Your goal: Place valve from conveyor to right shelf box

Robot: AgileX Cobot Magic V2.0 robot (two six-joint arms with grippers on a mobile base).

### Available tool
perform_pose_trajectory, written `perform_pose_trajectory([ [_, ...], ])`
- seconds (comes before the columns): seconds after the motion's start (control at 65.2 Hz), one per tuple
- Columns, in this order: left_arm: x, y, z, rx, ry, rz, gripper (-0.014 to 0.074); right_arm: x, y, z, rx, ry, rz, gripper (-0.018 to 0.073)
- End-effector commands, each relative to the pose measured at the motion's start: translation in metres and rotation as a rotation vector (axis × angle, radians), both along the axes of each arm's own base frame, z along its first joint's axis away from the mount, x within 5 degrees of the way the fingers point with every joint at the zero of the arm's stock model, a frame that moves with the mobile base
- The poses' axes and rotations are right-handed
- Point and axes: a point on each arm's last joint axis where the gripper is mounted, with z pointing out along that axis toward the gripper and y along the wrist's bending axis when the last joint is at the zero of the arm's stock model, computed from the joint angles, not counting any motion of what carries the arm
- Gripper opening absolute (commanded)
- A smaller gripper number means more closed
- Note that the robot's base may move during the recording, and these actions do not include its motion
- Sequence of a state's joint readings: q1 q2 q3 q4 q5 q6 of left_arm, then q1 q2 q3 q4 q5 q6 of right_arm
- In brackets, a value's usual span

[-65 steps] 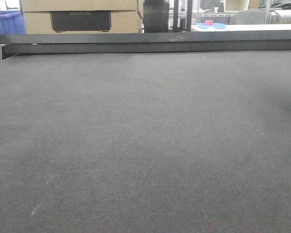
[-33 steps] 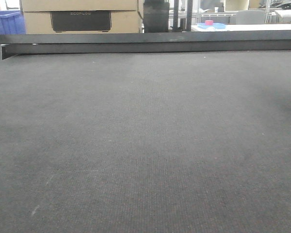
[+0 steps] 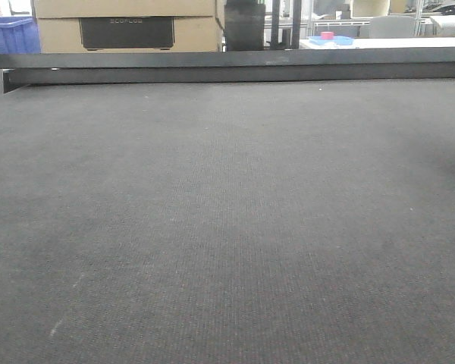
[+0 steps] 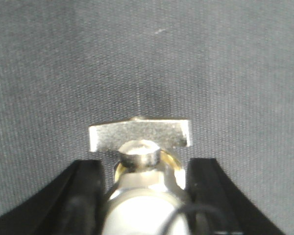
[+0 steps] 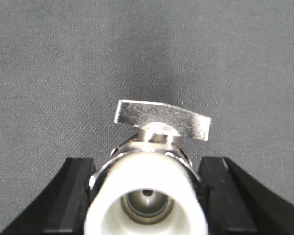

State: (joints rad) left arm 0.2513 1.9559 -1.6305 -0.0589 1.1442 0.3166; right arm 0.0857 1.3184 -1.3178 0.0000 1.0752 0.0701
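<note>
Left pincer (image 4: 147, 165): black fingers (image 4: 85, 191) closed tight on a brass-collared valve (image 4: 144, 196), body wedged between them, flat T-handle sticking out past the tips toward the far side, crosswise and level. Right pincer (image 5: 148, 164): same story, fingers (image 5: 71, 196) clamped on both sides of a white-ended valve (image 5: 152, 174), open bore facing the camera, T-handle beyond the tips and tilted down to the right. Both valves hang above the conveyor (image 3: 227, 227), each with a soft shadow on the weave. Front view: belt runs to the black rail (image 3: 227, 67) at the far edge; cardboard box (image 3: 121, 23) and blue bin (image 3: 7, 34) behind it, far left.
</note>
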Motion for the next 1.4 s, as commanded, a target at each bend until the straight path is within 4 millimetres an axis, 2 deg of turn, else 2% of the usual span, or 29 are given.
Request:
perform_pose_trajectory([
  [0.0,-0.002,0.001,0.003,-0.007,0.01,0.006,-0.0104,0.0,-0.002,0.009,-0.014,-0.072,0.003,-0.0158],
  [0.092,-0.004,0.0,0.008,-0.019,0.01,0.011,-0.0111,0.0,-0.002,0.009,-0.014,-0.072,0.003,-0.0158],
  [0.169,-0.009,-0.005,0.021,-0.044,-0.013,0.017,-0.0111,0.0,-0.002,0.009,-0.014,-0.072,0.003,-0.0158],
  [0.322,-0.025,-0.018,0.063,-0.125,-0.119,0.027,-0.0111,-0.003,-0.002,0.01,-0.015,-0.069,0.002,-0.0158],
  [0.445,-0.049,-0.033,0.11,-0.099,-0.243,-0.004,-0.0111,-0.005,-0.002,0.016,-0.013,-0.085,0.002,-0.0158],
  [0.629,-0.087,-0.053,0.167,-0.055,-0.402,0.014,-0.0111,-0.008,-0.002,0.037,-0.01,-0.127,0.003,-0.0158],
  [0.798,-0.125,-0.067,0.21,-0.028,-0.543,0.018,-0.0111,-0.014,0.005,0.071,0.0,-0.204,0.033,-0.0158],
  [0.967,-0.16,-0.074,0.24,-0.015,-0.657,0.004,-0.0111,-0.026,0.016,0.108,0.017,-0.309,0.084,-0.0158],
  [1.059,-0.175,-0.076,0.251,-0.009,-0.703,0.001,-0.0111,-0.032,0.019,0.121,0.024,-0.353,0.1,-0.0158],
  [1.197,-0.189,-0.078,0.262,-0.001,-0.764,0.0,-0.0111,-0.038,0.018,0.131,0.029,-0.39,0.099,-0.0158],
  [1.381,-0.191,-0.079,0.265,0.001,-0.784,0.001,-0.0111,-0.04,0.017,0.133,0.028,-0.398,0.098,-0.0158],
])
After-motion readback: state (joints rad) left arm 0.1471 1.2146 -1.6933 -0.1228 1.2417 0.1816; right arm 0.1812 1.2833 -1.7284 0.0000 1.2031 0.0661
